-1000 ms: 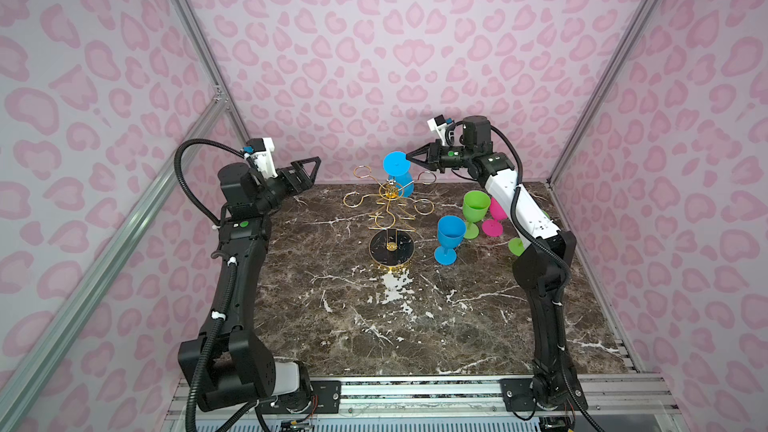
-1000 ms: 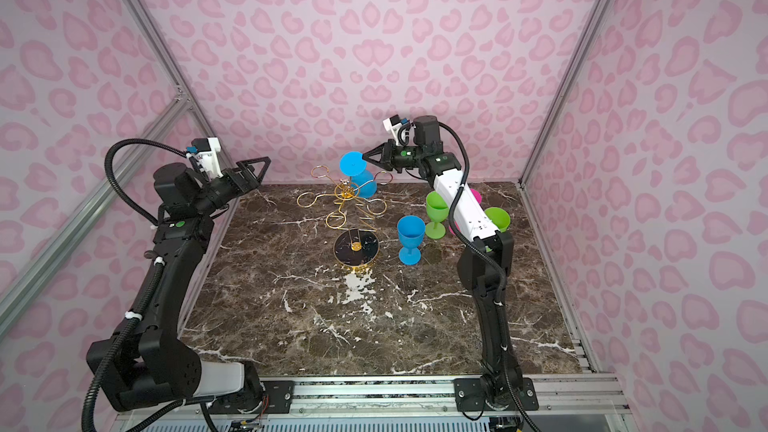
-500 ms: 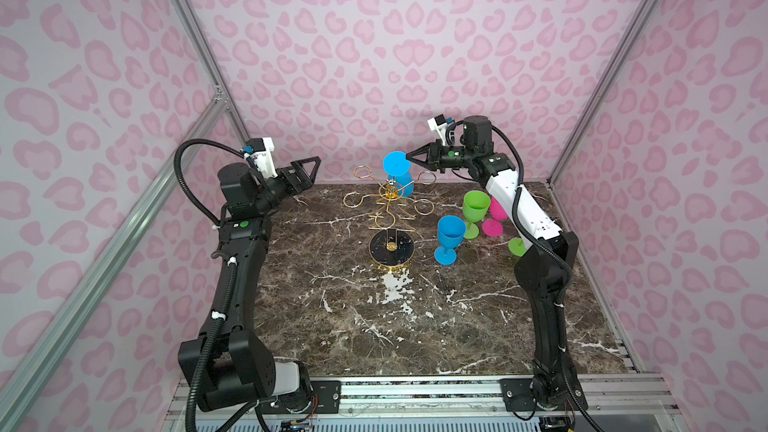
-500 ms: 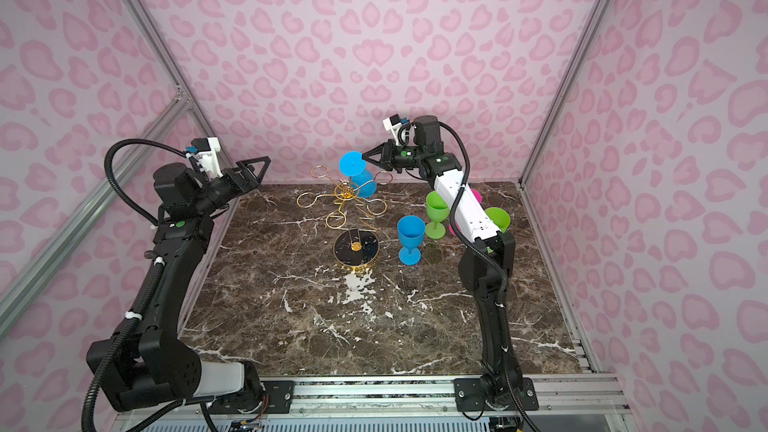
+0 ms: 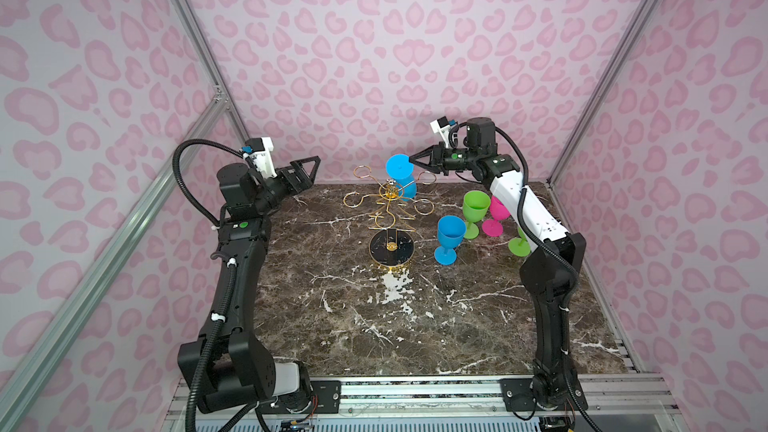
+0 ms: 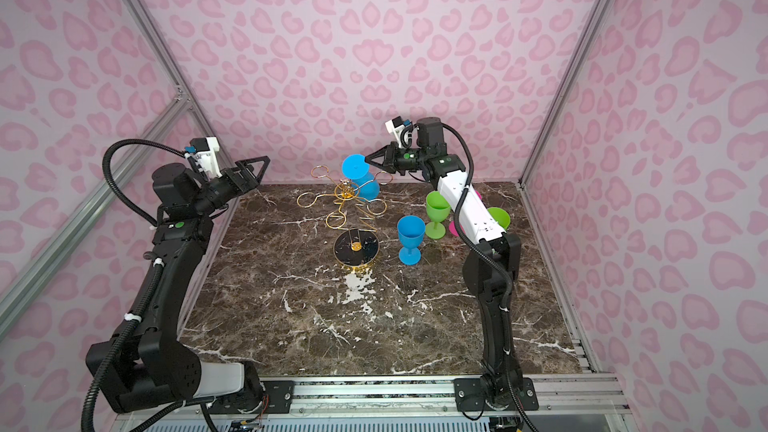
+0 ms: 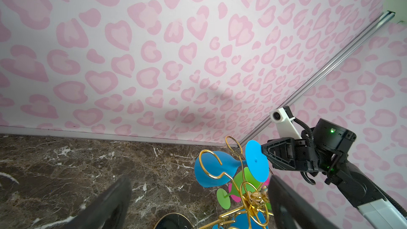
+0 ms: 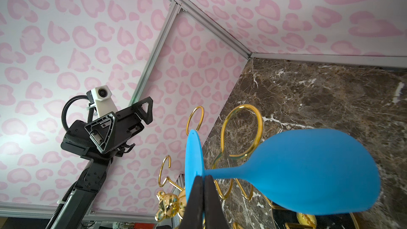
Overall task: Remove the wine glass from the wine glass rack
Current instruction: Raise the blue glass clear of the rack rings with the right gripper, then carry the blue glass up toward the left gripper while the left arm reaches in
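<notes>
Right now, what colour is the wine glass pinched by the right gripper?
Blue; the wine glass shows best in the right wrist view.

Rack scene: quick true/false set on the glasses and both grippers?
1. The right gripper is shut on the foot of the tilted glass at the rack. True.
2. The left gripper holds a glass. False: it is open and empty, left of the rack.
3. A blue glass stands upright on the table, right of the rack's base. True.
4. The pink glass hangs from the rack. False: it stands on the table behind a green glass.
</notes>
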Controlling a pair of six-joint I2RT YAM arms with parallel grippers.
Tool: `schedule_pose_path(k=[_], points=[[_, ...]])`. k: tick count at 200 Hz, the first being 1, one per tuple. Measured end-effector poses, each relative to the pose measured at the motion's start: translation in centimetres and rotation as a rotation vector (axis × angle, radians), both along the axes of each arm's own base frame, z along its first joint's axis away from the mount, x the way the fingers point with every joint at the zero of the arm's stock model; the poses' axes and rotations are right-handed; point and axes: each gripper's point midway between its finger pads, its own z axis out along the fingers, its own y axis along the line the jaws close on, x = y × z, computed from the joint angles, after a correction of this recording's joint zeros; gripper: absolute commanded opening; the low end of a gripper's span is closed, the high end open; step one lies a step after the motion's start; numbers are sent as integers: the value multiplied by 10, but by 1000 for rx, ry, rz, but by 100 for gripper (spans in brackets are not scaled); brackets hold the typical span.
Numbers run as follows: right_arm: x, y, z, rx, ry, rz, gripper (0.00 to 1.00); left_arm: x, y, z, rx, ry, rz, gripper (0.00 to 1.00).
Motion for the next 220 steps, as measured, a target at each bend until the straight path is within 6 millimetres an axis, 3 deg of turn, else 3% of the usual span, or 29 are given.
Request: schedule_pose_path(k=[67,143,195,220], points=[[6,-15,8,5,-15,-29,0,-3,0,5,-11,-4,1,98],[9,-53,38,9,-68,-108,0,-23,-9,42,-51,-72,-31,98],[-4,-73,71,13,-132,-144,0,-51,-48,87,-65,-155,-149,96],[-13,-81,89,14,-171,-159,0,-59,-76,96,-78,-160,-234,94]])
